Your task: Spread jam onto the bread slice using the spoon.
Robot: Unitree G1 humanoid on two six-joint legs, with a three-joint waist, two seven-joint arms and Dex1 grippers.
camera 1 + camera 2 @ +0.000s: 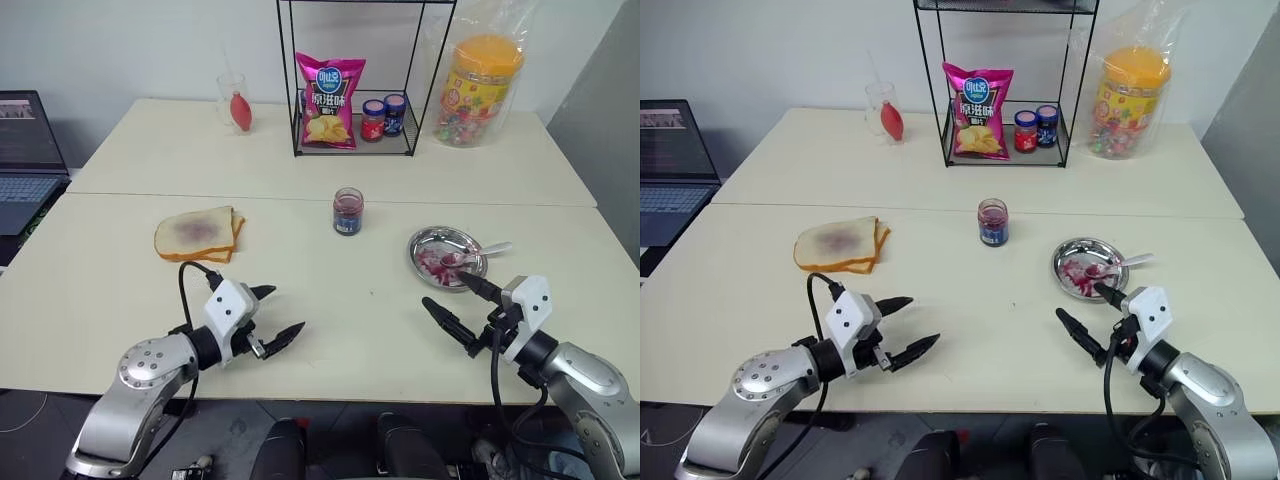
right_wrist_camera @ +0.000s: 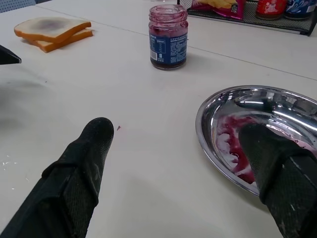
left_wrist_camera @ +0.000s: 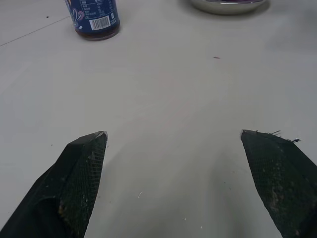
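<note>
Two bread slices lie stacked on the near table; the upper one, the bread slice [image 1: 193,233] with a purple smear in its middle, rests on a browner slice [image 1: 236,228] that peeks out at its right edge. From the stack, the jam [image 1: 348,211] stands toward three o'clock, an open glass jar with a dark blue label. Farther along that same three o'clock line, a little nearer the robot, sits a round metal dish [image 1: 446,256] streaked with red-purple jam, and the spoon [image 1: 477,253] lies in it, bowl down in the smear and handle sticking out over the rim toward three o'clock. So the spoon is well apart from the bread slice, with the jar between them.

Neither gripper holds anything. The left gripper [image 1: 271,315] hovers over bare table at about five o'clock from the bread, near the front edge, its two black fingers spread wide. The right gripper [image 1: 457,300] is at six o'clock from the dish, fingers likewise spread wide, the far fingertip just beside the dish's near rim; I cannot tell whether it touches the rim.

At twelve o'clock from the jam, on the far table, a black wire rack [image 1: 357,80] holds a pink chip bag [image 1: 329,100] and two small jars [image 1: 383,117].
</note>
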